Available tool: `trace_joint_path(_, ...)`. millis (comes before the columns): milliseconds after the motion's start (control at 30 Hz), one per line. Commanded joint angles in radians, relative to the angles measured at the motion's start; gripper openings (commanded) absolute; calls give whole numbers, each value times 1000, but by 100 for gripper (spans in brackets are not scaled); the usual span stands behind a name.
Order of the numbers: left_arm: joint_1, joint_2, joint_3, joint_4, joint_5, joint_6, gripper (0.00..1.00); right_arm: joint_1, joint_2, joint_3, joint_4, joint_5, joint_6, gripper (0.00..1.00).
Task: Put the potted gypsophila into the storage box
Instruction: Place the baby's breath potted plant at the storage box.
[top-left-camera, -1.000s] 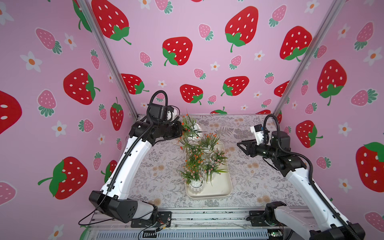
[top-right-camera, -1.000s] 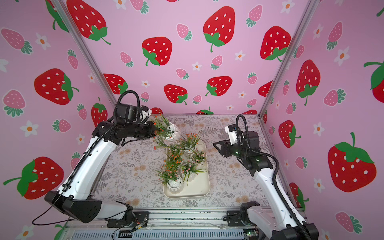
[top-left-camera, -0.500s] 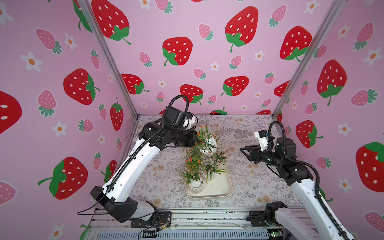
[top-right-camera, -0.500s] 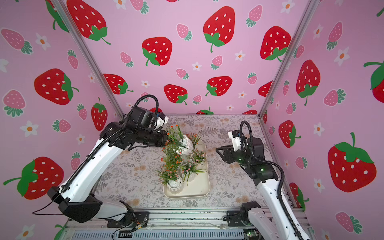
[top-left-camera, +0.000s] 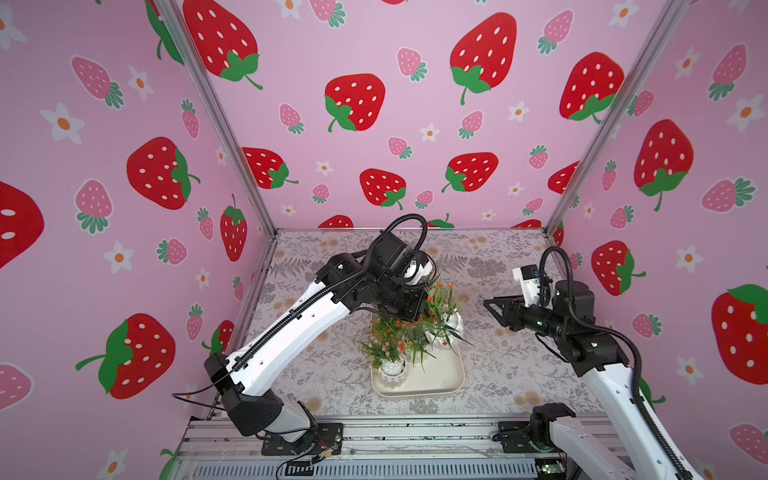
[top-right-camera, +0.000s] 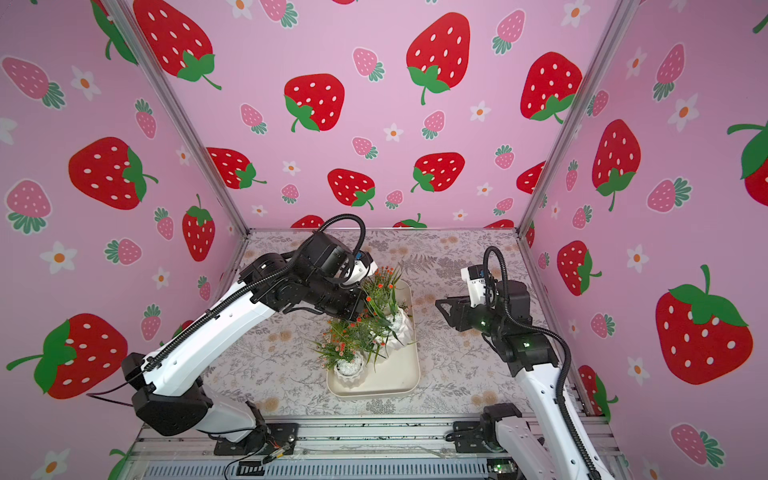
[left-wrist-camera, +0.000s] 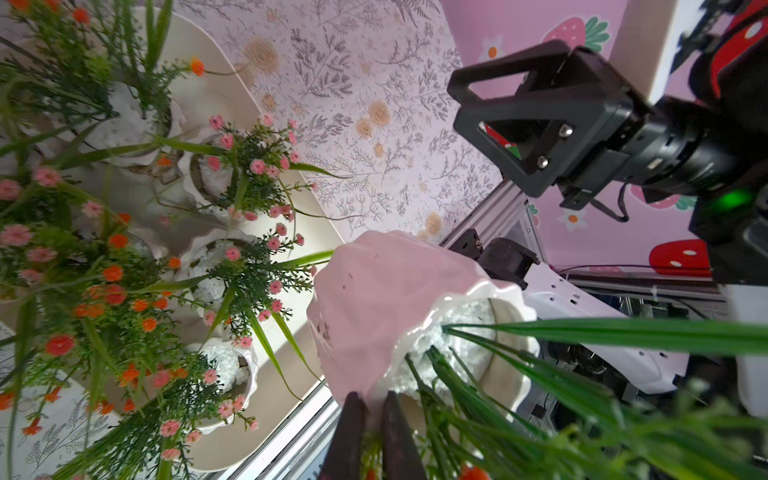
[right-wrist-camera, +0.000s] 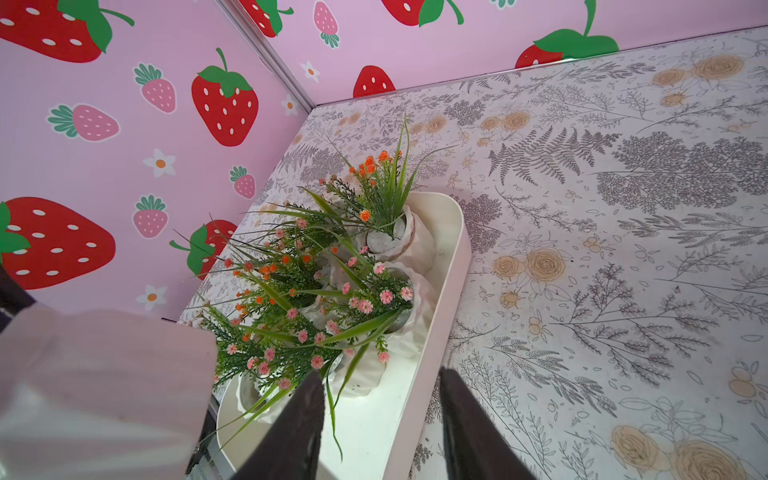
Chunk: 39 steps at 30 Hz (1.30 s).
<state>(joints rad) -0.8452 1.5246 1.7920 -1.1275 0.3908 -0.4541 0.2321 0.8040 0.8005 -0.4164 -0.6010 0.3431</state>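
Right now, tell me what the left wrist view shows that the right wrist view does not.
Only the left wrist view: the left gripper, shut on the sprigs of one potted gypsophila. Only the right wrist view: the far wall corner. Both: the storage box with pots inside, the floral table, and the open right gripper.

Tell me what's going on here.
The left claw is shut on the green sprigs of one pot and holds it tilted over the right side of the box. Several other pots already stand clustered in the box. The right claw is open and empty, hovering beside the box. The held pot has not touched down yet.
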Motion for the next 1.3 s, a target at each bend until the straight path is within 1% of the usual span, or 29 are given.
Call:
trace_joint_path(0,-32,-1,20,22,60,18,0,-10,-17,-11,-10,6,10,47)
trace_joint_path(167,-76,16,-35,43,68,44,0,-14,-23,-13,-10,9,14,47)
trace_joint_path(300,-84,14,-99,86,71,40,0,-14,-27,-10,-8,10,16,47)
trace_joint_path(467,-90,26,-145,101,66,54,0,-16,-31,-14,-9,13,17,47)
trace_joint_path(567,-94,34,-174,125,52,58,0,-16,-31,-20,-9,12,16,47)
trace_joint_path(700,-97,45,-213,162,-4,55,0,-16,-32,-27,-5,12,13,47)
trace_joint_path(833,-101,67,-230,179,-11,68,0,-17,-32,-29,-5,13,6,47)
trace_joint_path(967,-115,92,-253,194,-52,107,0,-17,-28,-33,-5,13,-2,47)
trace_joint_path(1267,-117,132,-320,217,-94,112,0,-20,-12,-43,-2,11,-9,47)
